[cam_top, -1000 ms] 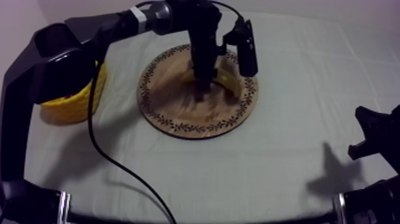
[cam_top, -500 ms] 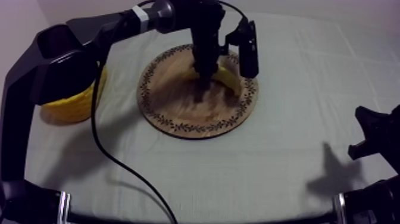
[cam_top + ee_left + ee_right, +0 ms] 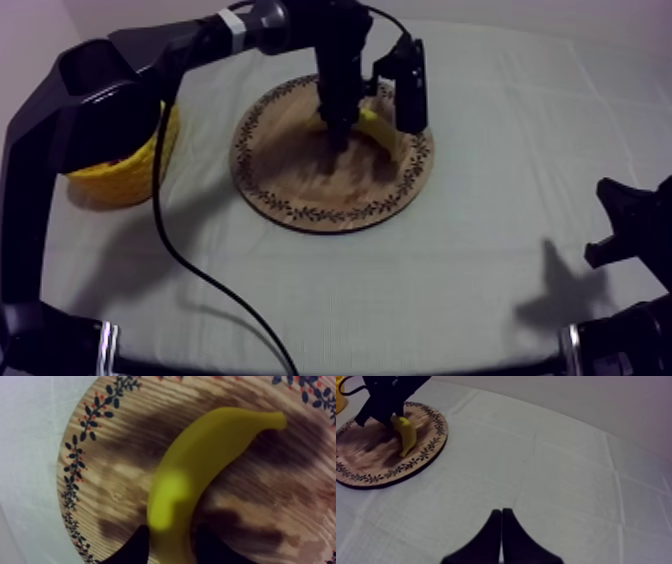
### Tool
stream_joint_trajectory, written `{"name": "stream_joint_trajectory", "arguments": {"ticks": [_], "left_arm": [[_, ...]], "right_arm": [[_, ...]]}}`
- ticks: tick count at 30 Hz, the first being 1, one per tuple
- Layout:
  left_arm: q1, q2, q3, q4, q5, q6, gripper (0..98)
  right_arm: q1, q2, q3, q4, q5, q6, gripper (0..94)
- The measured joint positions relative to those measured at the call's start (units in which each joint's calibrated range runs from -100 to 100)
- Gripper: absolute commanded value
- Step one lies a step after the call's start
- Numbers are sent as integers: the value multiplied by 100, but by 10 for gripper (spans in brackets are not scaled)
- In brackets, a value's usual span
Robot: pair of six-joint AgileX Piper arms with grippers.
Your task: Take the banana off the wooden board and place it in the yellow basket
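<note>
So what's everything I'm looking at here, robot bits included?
banana: one, yellow, on the wooden board, gripped near one end
wooden board: one, round, brown with a dark patterned rim, towards the far side of the cloth
yellow basket: one, yellow, at the left side, partly behind the left arm
cloth: one, grey-white, spread under everything
left gripper: one, black, over the board, closed on the banana
right gripper: one, black, low at the right side over bare cloth, fingers together on nothing
</note>
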Motion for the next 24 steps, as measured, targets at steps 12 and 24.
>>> {"name": "stream_joint_trajectory", "arguments": {"ticks": [12, 24], "left_arm": [[16, 106, 57, 62, 211, -43, 376], [-35, 126, 47, 149, 268, -104, 189]], "right_arm": [[0, 0, 0, 0, 0, 0, 3], [0, 0, 0, 0, 0, 0, 3]]}}
